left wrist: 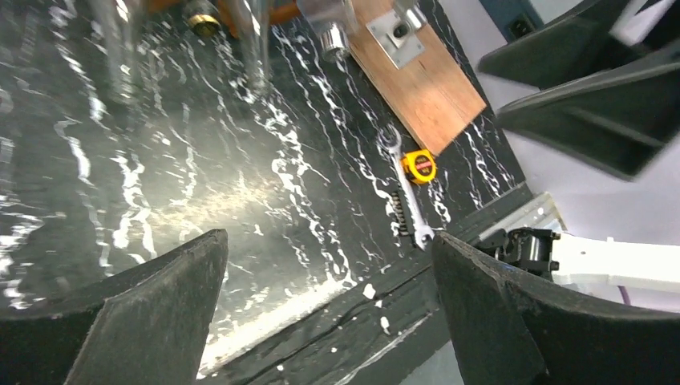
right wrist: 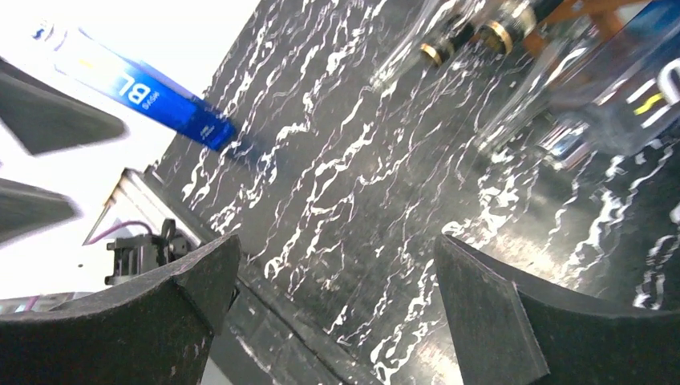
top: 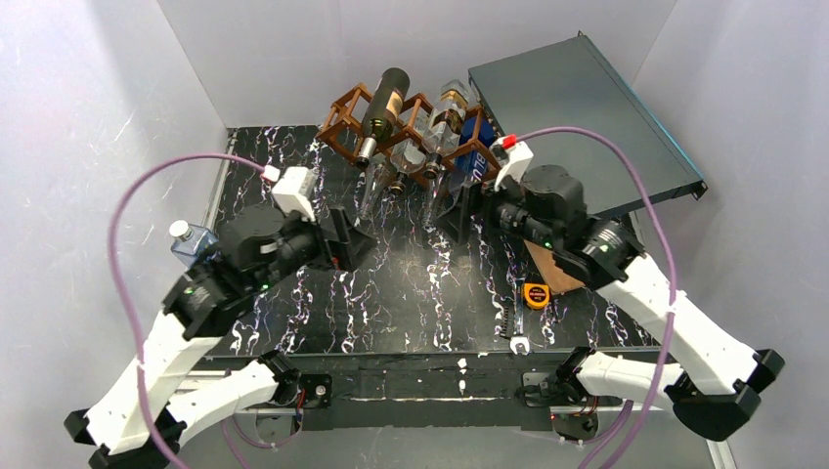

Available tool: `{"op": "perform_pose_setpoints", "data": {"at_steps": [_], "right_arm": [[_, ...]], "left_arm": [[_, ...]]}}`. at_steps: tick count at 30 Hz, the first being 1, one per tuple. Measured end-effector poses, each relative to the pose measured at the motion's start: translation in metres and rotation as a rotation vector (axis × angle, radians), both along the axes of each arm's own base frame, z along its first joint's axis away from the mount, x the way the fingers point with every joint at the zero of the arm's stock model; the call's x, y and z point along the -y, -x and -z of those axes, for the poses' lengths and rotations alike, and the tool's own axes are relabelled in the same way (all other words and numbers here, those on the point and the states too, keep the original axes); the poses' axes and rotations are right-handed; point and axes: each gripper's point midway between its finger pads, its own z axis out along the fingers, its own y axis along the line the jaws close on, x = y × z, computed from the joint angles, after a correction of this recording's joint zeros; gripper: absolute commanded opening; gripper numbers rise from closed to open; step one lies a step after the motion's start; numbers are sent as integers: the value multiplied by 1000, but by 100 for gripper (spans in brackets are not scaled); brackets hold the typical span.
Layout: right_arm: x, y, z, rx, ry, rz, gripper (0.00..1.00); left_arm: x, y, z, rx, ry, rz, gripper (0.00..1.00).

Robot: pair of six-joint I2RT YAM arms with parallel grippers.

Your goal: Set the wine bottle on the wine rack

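The reddish-brown wine rack stands at the back middle of the table. A dark green wine bottle with a cream label lies on top of it, neck toward me. Clear bottles and a blue one lie in its openings; their necks show in the left wrist view and the right wrist view. My left gripper is open and empty, in front of the rack's left side. My right gripper is open and empty, in front of the rack's right side.
A blue-labelled bottle stands at the table's left edge by my left arm. A large dark grey panel leans at the back right. A wooden board, a yellow tape measure and a wrench lie at front right.
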Motion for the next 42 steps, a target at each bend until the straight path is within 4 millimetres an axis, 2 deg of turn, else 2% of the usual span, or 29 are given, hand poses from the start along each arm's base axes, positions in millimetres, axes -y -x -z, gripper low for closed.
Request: {"op": "perform_pose_setpoints", "data": {"at_steps": [4, 7, 10, 17, 23, 28, 31, 34, 42], "right_arm": [[-22, 0, 28, -80, -10, -43, 100], [-35, 9, 41, -116, -23, -71, 100], [-50, 22, 40, -122, -49, -107, 100], [-77, 48, 28, -91, -101, -156, 100], [-87, 52, 32, -86, -94, -156, 100], [-90, 54, 34, -88, -90, -157, 100], [-91, 54, 34, -84, -95, -152, 100], [-90, 53, 37, -85, -90, -145, 100], [-89, 52, 37, -83, -90, -140, 100]], "left_arm": [[-38, 10, -37, 53, -104, -64, 98], [-65, 12, -54, 88, -195, -132, 98], [-92, 8, -54, 93, -311, -220, 98], [-151, -12, -41, 59, -652, -470, 98], [-195, -24, -48, 22, -813, -695, 98], [-237, -21, -52, -43, -861, -899, 98], [-250, -16, -49, -62, -842, -978, 98], [-260, -7, -37, -76, -820, -1037, 98], [-270, -1, -13, -124, -771, -1150, 98]]}}
